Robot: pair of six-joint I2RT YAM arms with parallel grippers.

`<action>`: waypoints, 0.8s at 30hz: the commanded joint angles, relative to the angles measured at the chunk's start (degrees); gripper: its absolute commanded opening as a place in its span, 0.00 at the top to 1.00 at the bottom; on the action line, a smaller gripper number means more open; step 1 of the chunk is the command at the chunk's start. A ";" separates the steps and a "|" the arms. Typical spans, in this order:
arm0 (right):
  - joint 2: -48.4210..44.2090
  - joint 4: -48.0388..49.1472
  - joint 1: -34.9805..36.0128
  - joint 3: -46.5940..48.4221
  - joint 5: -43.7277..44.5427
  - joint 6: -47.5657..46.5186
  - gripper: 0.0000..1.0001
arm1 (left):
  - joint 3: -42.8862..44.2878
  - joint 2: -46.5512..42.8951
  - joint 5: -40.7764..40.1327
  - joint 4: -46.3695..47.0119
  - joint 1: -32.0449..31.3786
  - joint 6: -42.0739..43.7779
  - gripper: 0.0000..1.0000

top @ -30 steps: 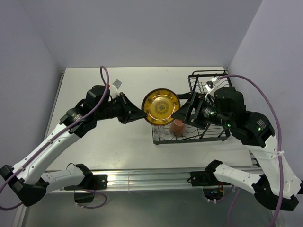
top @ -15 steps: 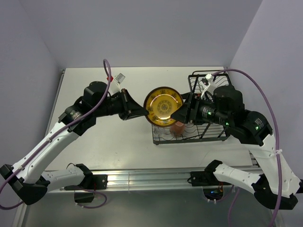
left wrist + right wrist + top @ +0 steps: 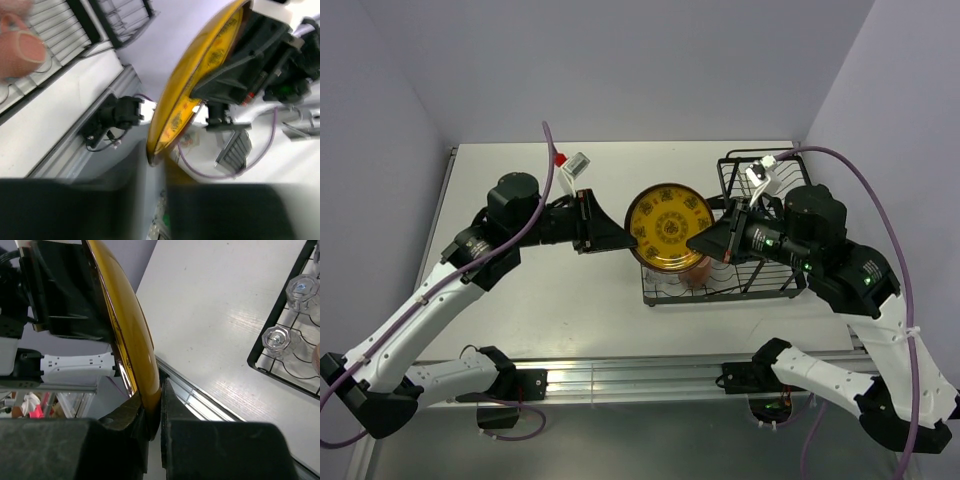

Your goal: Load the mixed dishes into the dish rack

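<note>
The yellow dark-patterned plate [image 3: 670, 227] hangs face up in the air between both arms, over the left end of the black wire dish rack [image 3: 752, 172]. My right gripper [image 3: 700, 243] is shut on its right rim; in the right wrist view the rim [image 3: 131, 327] is pinched between the fingers of the right gripper [image 3: 159, 401]. My left gripper [image 3: 628, 238] is open, its jaws standing apart around the plate's left rim [image 3: 199, 77]. A salmon-pink mug [image 3: 20, 47] lies in the rack's low tray, partly hidden under the plate from above. Two clear glasses [image 3: 301, 290] [image 3: 276, 338] stand in the tray.
The rack's low tray [image 3: 720, 296] lies directly below the plate, with the taller basket section behind it to the right. An aluminium rail [image 3: 630, 375] runs along the table's near edge. Walls close in on the left, back and right.
The right gripper has closed on the plate's rim and the left gripper has opened. The plate has shifted slightly right and turned its face more toward the camera.
</note>
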 commanded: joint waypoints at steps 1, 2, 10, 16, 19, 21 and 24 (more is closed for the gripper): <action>-1.36 4.91 0.45 1.04 -3.50 -1.61 1.00 | 0.23 -1.11 8.97 8.35 -0.25 2.57 0.55; -1.45 4.47 0.36 1.91 -3.59 -1.61 1.00 | 0.15 -1.55 9.42 8.96 -0.25 3.28 0.41; -2.07 -2.20 0.36 7.19 -7.28 -1.00 1.00 | 5.23 -2.08 11.79 6.43 1.51 15.74 0.01; -3.65 -6.52 0.36 7.29 -12.62 -3.98 1.00 | 5.95 -4.36 12.58 8.52 2.57 22.00 0.02; -4.53 -6.26 0.36 6.05 -15.88 -4.69 1.00 | 5.07 -3.93 14.69 13.53 2.57 20.61 0.03; -4.88 -6.08 0.45 6.22 -16.25 -5.21 1.00 | 4.89 -3.23 15.31 16.16 2.57 19.20 0.04; -4.36 -6.34 0.36 7.01 -16.33 -5.83 1.00 | 4.98 -1.73 16.45 18.63 2.48 17.44 0.05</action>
